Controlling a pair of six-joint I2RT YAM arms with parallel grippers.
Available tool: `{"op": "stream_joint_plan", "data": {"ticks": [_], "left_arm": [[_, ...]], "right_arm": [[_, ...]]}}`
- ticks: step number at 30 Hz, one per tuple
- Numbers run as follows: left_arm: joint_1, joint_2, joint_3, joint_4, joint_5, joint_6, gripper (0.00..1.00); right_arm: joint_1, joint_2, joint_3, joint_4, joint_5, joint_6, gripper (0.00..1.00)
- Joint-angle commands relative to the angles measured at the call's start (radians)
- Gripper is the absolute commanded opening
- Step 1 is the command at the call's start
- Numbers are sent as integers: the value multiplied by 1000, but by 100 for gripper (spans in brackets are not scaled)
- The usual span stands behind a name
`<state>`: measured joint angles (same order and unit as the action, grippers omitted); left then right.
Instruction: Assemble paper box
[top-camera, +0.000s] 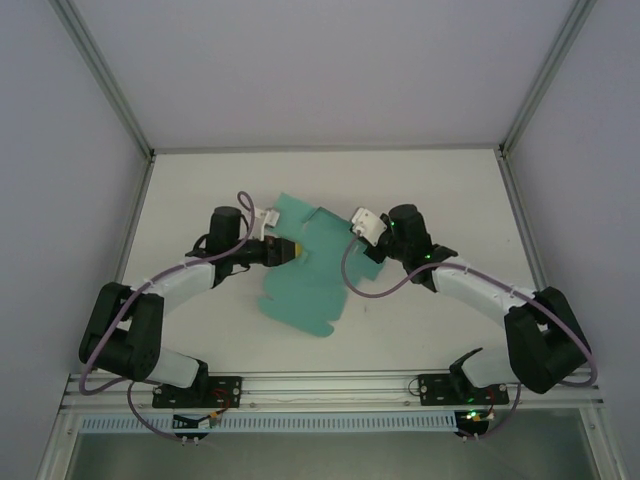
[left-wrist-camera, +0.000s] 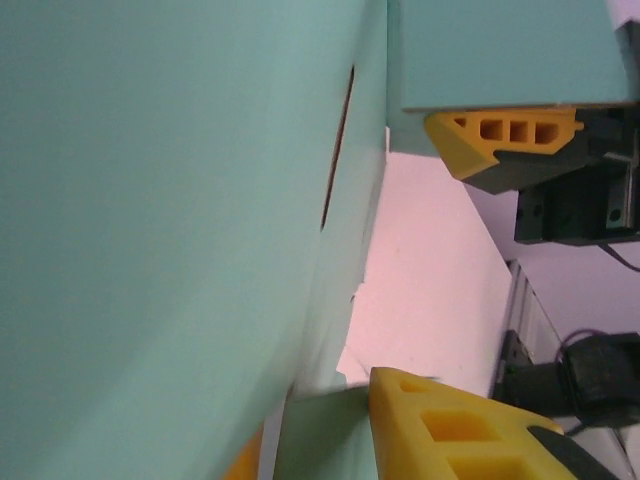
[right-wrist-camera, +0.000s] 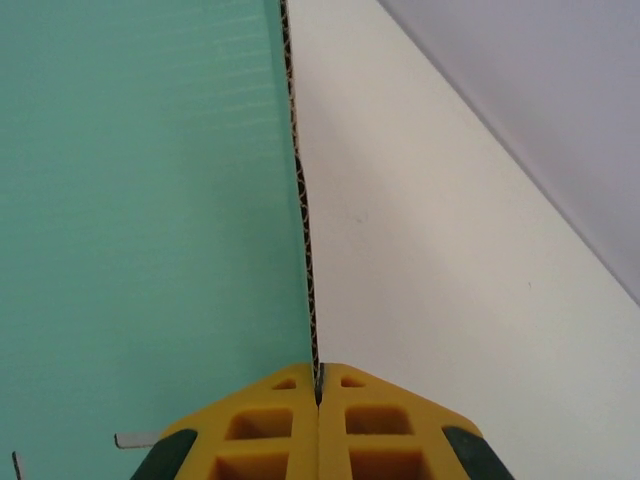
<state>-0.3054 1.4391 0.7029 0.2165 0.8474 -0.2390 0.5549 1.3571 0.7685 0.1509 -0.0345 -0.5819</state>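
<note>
Right fingers (right-wrist-camera: 285, 425) pinch the box (top-camera: 300, 285) by its right edge, steadying the sheet mid-surface (top-camera: 450, 200) for folding, I judge; left fingers (left-wrist-camera: 500, 135) stand spread astride a left flap, not yet gripping.

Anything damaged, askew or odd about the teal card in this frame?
Nothing looks torn or crushed. The paper box, an unfolded die-cut sheet, sits skewed on the table; the right hand pinches its edge, the left hand open alongside.

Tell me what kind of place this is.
Probably a lab robot workcell: a white table boxed in by plain panels and aluminium framing, two arms bolted to a rail, working on the paper box.
</note>
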Motion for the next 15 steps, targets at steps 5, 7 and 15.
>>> {"op": "stream_joint_plan", "data": {"ticks": [5, 7, 15], "left_arm": [[-50, 6, 38, -88, 61, 77, 28], [-53, -8, 35, -107, 43, 85, 23], [-59, -24, 49, -185, -162, 35, 0]], "right_arm": [[19, -71, 49, 64, -141, 27, 0], [22, -75, 50, 59, -133, 27, 0], [24, -91, 56, 34, -117, -1, 0]]}}
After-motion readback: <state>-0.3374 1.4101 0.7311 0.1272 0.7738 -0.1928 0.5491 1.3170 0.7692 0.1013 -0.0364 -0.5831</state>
